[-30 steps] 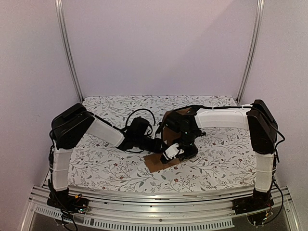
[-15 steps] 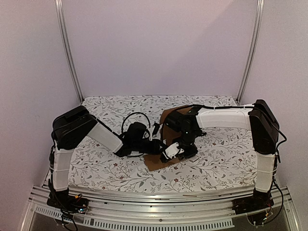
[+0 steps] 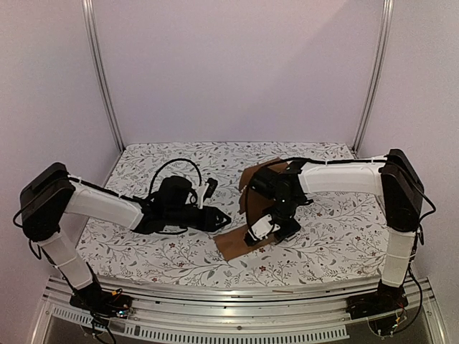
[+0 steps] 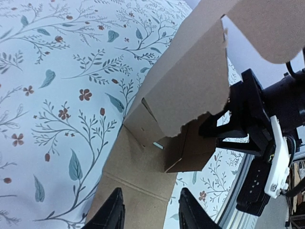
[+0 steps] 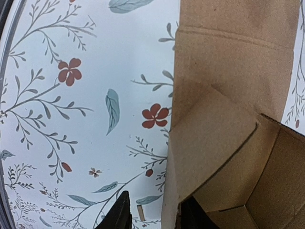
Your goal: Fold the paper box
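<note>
- Half-folded box [image 3: 231, 245] mid-table, beneath right gripper [image 5: 155, 212], parted astride a flap edge.
- Left gripper [image 4: 151, 212] parted, empty, just beside.
- Probably light, easily creased cardboard; best pinched at flap edges.

Plain brown cardboard paper box [image 3: 233, 245], half-folded, at centre frame: one flap lies flat on the floral surface [image 3: 323, 240], other panels stand upright behind.

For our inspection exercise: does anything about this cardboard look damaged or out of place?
Yes: in the left wrist view the paper box looks damaged. The lower edge of its raised panel is ragged, as if torn, where a die-cut edge should be clean.
</note>
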### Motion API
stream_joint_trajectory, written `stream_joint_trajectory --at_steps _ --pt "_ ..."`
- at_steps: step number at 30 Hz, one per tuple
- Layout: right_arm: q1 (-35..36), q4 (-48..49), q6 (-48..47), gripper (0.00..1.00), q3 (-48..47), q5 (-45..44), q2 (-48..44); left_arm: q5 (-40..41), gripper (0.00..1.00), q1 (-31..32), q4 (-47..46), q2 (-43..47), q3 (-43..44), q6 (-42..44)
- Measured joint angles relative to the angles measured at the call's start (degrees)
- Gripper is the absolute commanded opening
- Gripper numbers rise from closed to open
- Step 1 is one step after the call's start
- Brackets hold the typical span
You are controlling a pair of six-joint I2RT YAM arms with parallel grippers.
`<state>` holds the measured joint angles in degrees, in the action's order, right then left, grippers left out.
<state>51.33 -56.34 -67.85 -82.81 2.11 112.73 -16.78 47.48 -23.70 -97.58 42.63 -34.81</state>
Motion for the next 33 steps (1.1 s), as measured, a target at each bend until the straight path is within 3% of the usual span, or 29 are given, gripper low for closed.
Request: stream_joint_trajectory --at_steps 3,7,13,19,26,33 --pt "0.00 -0.15 0.57 0.40 0.96 -0.44 -3.76 2.95 0.54 0.15 8.59 5.62 0.57 3.54" --pt "-0.33 -0.20 2.86 0.42 1.03 -0.63 -10.43 8.68 0.61 0.20 22.08 9.94 7.61 8.57" --pt "-5.07 -0.35 10.12 0.44 0.96 3.96 -19.02 13.81 0.70 0.20 36.46 9.73 27.15 18.38" --pt "-14.05 0.07 18.86 0.51 3.87 8.59 -24.59 14.97 0.70 0.20 47.50 -0.81 51.17 26.99" --pt "-17.84 2.47 27.08 0.51 9.99 9.18 -29.81 11.65 0.61 0.20 59.78 -18.67 67.89 32.28" --pt "-20.55 5.03 30.86 0.51 14.82 9.25 -34.01 8.28 0.36 0.28 66.29 -23.96 71.49 34.27"
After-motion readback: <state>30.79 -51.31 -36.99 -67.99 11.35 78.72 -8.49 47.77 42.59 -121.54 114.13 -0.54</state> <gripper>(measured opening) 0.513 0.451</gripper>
